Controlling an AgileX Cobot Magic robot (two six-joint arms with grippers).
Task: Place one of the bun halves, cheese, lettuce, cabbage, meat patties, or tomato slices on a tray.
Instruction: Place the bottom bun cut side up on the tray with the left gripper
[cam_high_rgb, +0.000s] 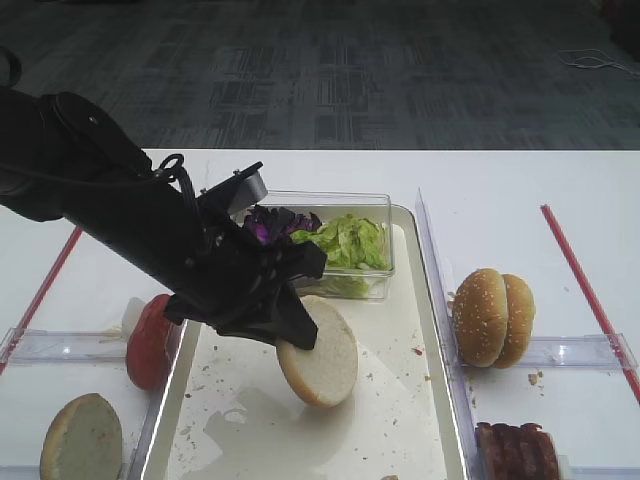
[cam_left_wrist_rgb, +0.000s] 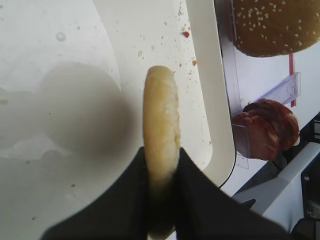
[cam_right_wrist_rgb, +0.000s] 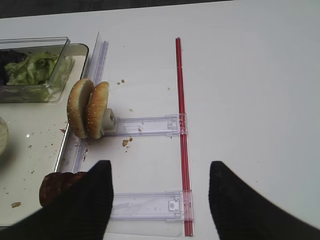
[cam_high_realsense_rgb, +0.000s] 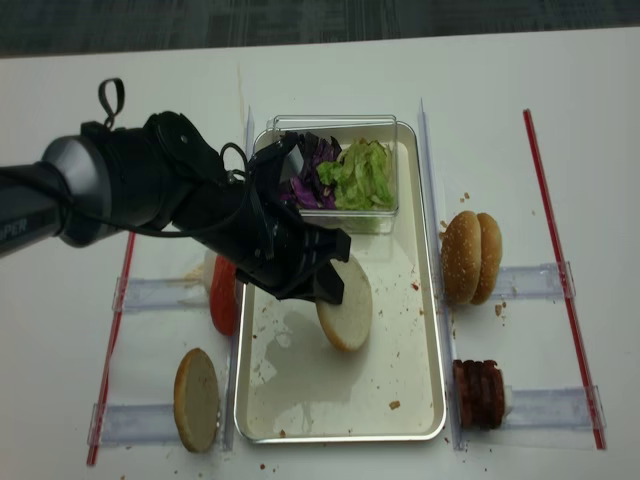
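I have the left gripper (cam_left_wrist_rgb: 162, 165) pinched shut on the bun half (cam_high_rgb: 318, 350), its jaws clamping the rim so the disc hangs on edge, cream face outward, over the middle of the tray (cam_high_realsense_rgb: 420, 370). Holding it by the edge makes sense to me: a thin disc lying flat gives the jaws nothing to bite. From the high views I judge the lower edge is close to the tray floor or just touching it (the shadow beneath meets it, but I cannot settle contact). It is not yet laid down.

The right gripper (cam_right_wrist_rgb: 160, 195) sits idle over the bench with its jaws spread wide and nothing between them, near the red strip (cam_right_wrist_rgb: 181, 125).

The other stock waits outside the tray: sesame buns (cam_high_realsense_rgb: 472, 256) and patties (cam_high_realsense_rgb: 480, 392) stand on edge in clear racks to the right, tomato (cam_high_realsense_rgb: 223, 295) and another bun half (cam_high_realsense_rgb: 197, 398) to the left. Lettuce (cam_high_realsense_rgb: 360, 175) and cabbage (cam_high_realsense_rgb: 305, 175) share a clear box (cam_high_realsense_rgb: 385, 120) at the tray's far end.

My arm covers part of the cabbage and at most the edge of the tomato. I see no cheese anywhere.
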